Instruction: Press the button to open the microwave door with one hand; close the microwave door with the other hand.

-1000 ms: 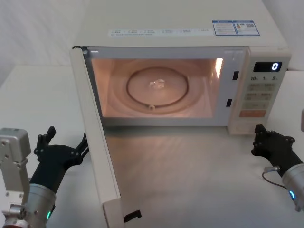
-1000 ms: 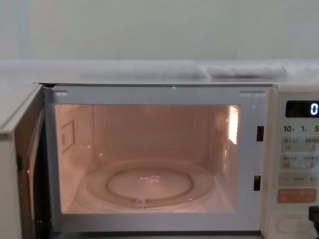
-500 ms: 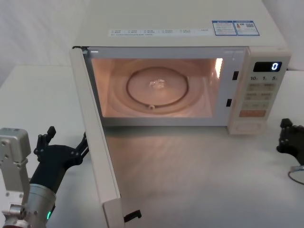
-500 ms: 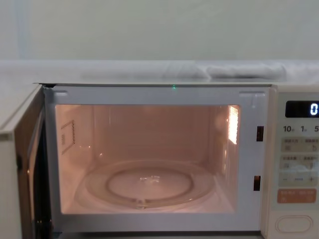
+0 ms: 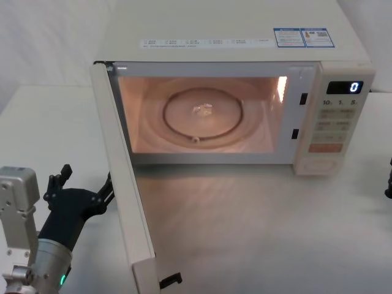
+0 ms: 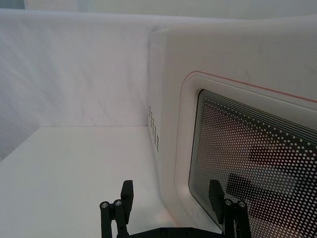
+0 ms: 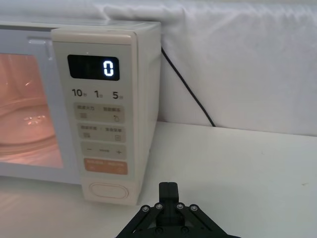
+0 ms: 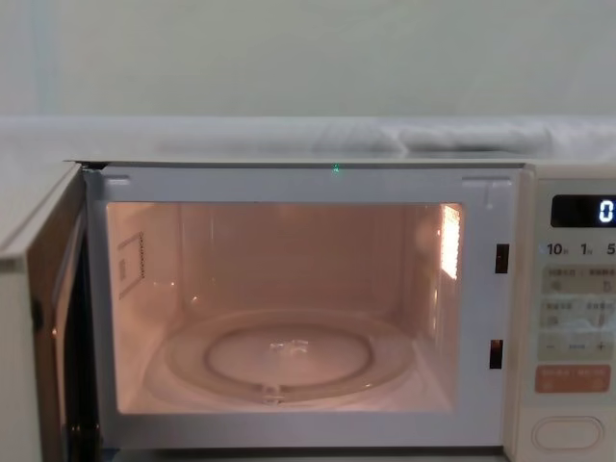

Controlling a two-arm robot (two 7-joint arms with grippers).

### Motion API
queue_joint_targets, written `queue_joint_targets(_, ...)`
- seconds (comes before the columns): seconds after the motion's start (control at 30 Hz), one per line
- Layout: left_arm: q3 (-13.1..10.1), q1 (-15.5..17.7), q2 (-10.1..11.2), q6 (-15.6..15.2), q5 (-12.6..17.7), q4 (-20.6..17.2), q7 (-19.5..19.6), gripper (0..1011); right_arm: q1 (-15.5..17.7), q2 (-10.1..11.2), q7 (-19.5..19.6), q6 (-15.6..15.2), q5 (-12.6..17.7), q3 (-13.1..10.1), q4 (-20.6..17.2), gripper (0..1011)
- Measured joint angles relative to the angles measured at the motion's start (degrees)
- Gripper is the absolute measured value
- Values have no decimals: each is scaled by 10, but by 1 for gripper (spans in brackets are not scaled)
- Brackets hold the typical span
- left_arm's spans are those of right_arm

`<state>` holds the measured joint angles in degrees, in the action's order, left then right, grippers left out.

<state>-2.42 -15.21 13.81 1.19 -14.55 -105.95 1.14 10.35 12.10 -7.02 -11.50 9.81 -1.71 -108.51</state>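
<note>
The microwave door (image 5: 125,190) stands swung open at the left; being rigid and hinged, it should swing lightly when pushed on its outer face near the free edge. The left gripper (image 6: 173,203) waits just outside it, fingers spread, empty. The right gripper (image 7: 167,191) has its fingers closed, empty, well to the right of the button (image 7: 110,191). Display reads "0"

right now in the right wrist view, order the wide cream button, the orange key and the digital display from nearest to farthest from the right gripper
1. The wide cream button, lowest on the keypad strip, nearest the right gripper.
2. The orange key, just above the button.
3. The digital display, at the strip's top, farthest.
</note>
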Motion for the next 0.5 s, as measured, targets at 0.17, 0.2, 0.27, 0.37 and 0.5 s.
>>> queue_joint_targets(0.17,0,0,0,0,0,0,0,1001,0,0,0,0,0,1,0,7)
queue_joint_targets(0.2,0,0,0,0,0,0,0,1001,0,0,0,0,0,1,0,7)
queue_joint_targets(0.27,0,0,0,0,0,0,0,1001,0,0,0,0,0,1,0,61)
queue_joint_targets(0.37,0,0,0,0,0,0,0,1001,0,-1,0,0,0,2,0,147)
queue_joint_targets(0.5,0,0,0,0,0,0,0,1001,0,-1,0,0,-1,2,0,255)
